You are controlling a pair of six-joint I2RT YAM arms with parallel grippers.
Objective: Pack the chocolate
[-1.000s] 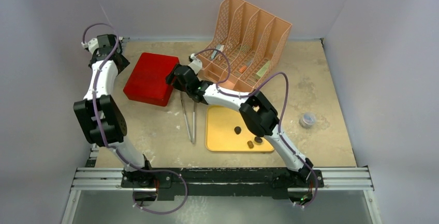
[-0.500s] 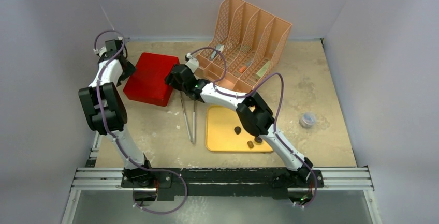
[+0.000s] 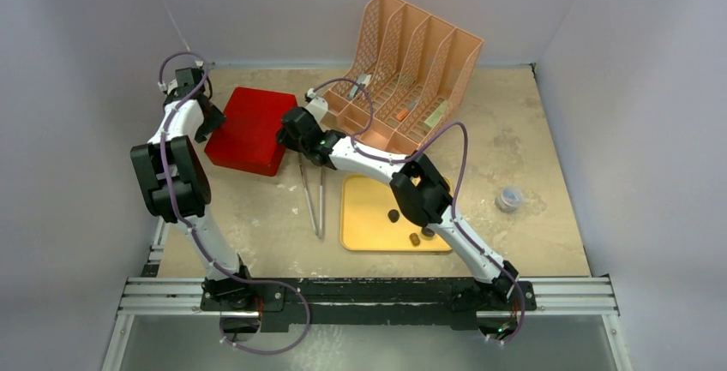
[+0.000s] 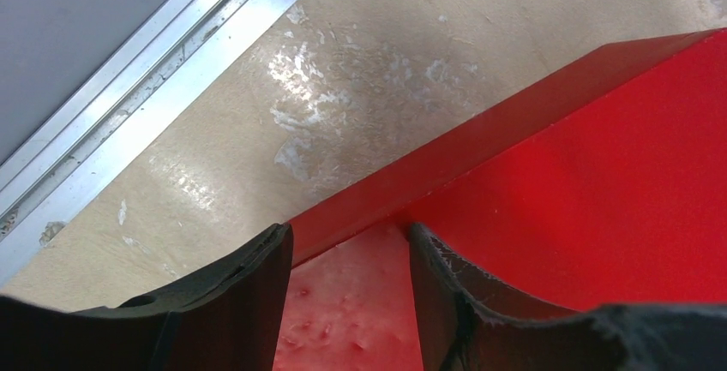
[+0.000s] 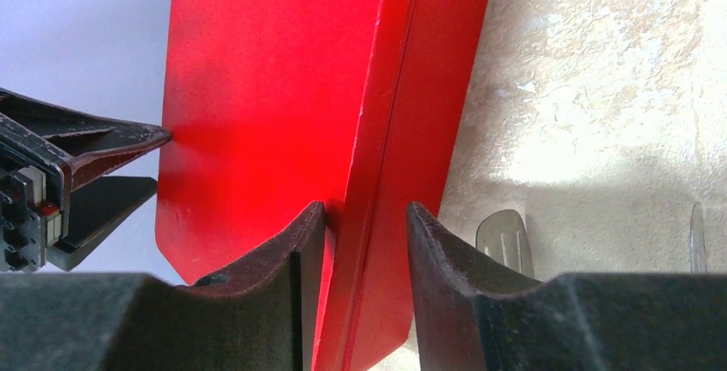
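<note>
Both arms are stretched to the red box [image 3: 249,129]. Left pincer [image 4: 350,242] is held part-open astride its corner; right pincer [image 5: 366,212] is set close around its rim, grip unclear. Chocolate [image 3: 393,215] is seen on the yellow tray [image 3: 364,195].

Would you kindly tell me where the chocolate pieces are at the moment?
In the top view, three dark chocolate pieces lie on the yellow tray, right of the table's centre, with the metal tongs just to its left.

Bright, even overhead light casts only soft shadows. White glare streaks the beige speckled table [image 4: 300,71] in the left wrist view, and the glossy red flat box [image 4: 600,200] blurs nearest that lens.
</note>
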